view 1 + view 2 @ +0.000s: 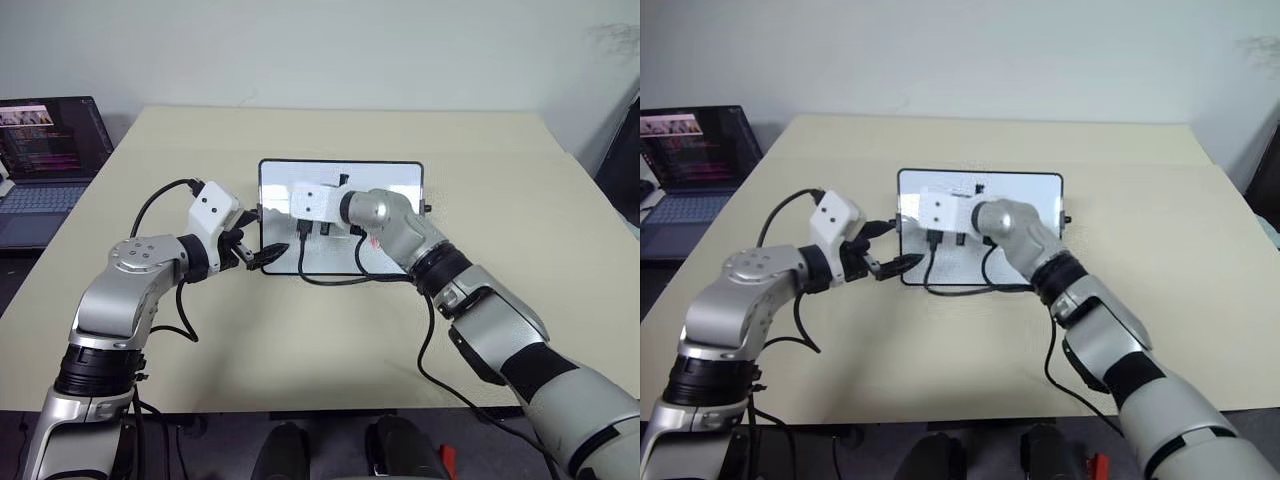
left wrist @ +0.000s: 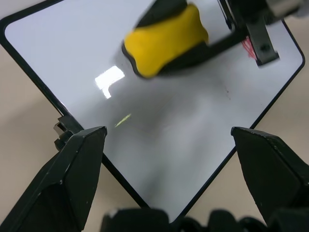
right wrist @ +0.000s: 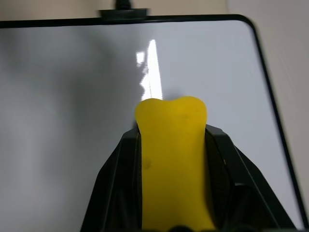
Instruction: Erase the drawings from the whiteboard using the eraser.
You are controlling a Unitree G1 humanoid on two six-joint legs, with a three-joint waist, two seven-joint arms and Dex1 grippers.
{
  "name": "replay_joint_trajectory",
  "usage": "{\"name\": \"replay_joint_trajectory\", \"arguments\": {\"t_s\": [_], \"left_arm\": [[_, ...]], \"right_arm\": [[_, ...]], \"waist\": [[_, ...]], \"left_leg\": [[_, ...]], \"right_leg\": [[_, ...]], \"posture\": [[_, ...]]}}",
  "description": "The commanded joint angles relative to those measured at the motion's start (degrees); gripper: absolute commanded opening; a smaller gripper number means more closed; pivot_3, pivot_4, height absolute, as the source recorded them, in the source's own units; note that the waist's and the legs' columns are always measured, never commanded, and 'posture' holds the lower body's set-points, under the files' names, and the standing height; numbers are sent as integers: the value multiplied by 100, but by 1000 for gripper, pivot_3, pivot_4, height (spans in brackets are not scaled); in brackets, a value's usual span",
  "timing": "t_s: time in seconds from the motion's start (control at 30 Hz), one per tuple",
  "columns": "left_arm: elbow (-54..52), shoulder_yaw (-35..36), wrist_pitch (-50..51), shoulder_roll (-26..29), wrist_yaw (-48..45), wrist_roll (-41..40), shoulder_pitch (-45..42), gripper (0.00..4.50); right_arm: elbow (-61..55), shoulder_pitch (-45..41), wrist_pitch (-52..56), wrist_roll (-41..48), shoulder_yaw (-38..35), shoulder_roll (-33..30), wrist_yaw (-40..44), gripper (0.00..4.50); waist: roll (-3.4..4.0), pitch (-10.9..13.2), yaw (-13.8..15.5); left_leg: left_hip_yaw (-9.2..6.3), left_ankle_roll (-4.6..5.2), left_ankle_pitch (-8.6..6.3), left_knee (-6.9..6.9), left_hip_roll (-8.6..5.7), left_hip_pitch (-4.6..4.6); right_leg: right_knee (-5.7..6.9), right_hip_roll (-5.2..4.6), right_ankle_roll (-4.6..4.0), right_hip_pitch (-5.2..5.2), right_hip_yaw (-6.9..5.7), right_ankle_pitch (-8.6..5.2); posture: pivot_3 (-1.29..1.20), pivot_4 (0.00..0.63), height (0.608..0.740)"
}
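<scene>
The whiteboard (image 1: 400, 176) lies mid-table (image 1: 300, 340), with a laptop (image 1: 45, 160) off to its left.

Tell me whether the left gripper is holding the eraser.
No: the left gripper hangs open at the whiteboard's edge; the right gripper clamps the eraser.

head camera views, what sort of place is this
Probably an office or lab workspace: a plain beige rectangular table against a bare pale wall, an open dark laptop showing lines of code at one side, and a small black-framed whiteboard set out on the table.
</scene>
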Motion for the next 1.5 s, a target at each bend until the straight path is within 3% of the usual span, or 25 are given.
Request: {"name": "replay_joint_trajectory", "arguments": {"t_s": [0.03, 0.27, 0.67, 0.97, 1.3, 1.5], "left_arm": [[-62, 19, -151, 6, -24, 47, -122, 4500], [-61, 2, -154, 5, -50, 42, -122, 4500], [-45, 20, -162, -55, 2, 24, -161, 4500], [-54, 7, -152, -75, -11, 17, -154, 4500], [27, 21, -202, -85, 25, 55, -209, 4500], [311, 136, -298, -46, 112, 83, -247, 4500]], "right_arm": [[203, -1, 177, -253, -15, -121, -148, 1334], [433, -381, 10, -239, -310, -90, -989, 1333], [69, 186, 217, -416, 112, -221, 239, 1333], [353, -296, -139, -303, -353, -29, -1056, 1332], [329, 19, -68, -345, -172, 125, -393, 1332], [271, -50, -131, 52, -830, 207, -986, 1332]], "waist": [[1, 1, 1], [1, 3, 10], [0, 2, -4], [2, 7, 9], [2, 8, -14], [2, 11, -14]], "left_leg": [[-1, 0, 0, 9, 0, 1], [-5, 5, 7, 28, 2, 0], [-4, 6, 6, 24, 3, 0], [-6, 6, 7, 25, 6, -3], [-3, 6, 5, 18, 7, -15], [-4, 6, 5, 20, 6, -12]], "right_leg": [[12, 0, 0, 0, 0, 0], [24, 5, -7, -1, -2, 3], [21, 6, -7, -2, 0, 3], [22, 9, -8, -4, -1, 4], [10, 8, -8, -14, 1, 3], [15, 8, -8, -13, 1, 3]], "posture": [[0, 150, 740], [0, 150, 740], [0, 150, 740], [0, 150, 740], [0, 150, 740], [0, 150, 740]]}}
